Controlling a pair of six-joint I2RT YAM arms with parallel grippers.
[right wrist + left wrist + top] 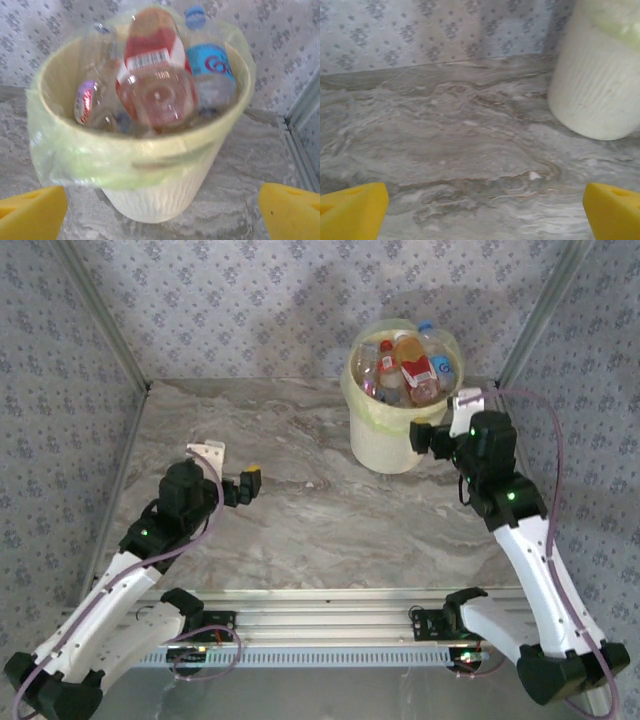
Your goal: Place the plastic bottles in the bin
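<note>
Nearest me, the two arms rise from their bases at the table's near edge. The left gripper (pixel 247 484) hangs well above the marbled table (pixel 300 530) on the left, its yellow pads (pixel 350 212) spread wide with nothing between them. It is still moving, and no bottle lies beneath it. Farther off on the right, the right gripper (pixel 428 438) hovers just beside the bin (pixel 380 445), its fingers equally wide and empty, facing the rim as a hand does when it has nothing to carry. The bin stands just right of centre, near the back wall, and every one of the plastic bottles (pixel 408 368) I can see is heaped inside it, up to the rim. The view from above gives that heap and both arms' places. The right wrist view adds the liner folded over the rim, the barcode on a red-labelled bottle (pixel 156 85), and a blue-capped one (pixel 212 70) beside it. The left wrist view catches the bin's ribbed wall across the marble.
</note>
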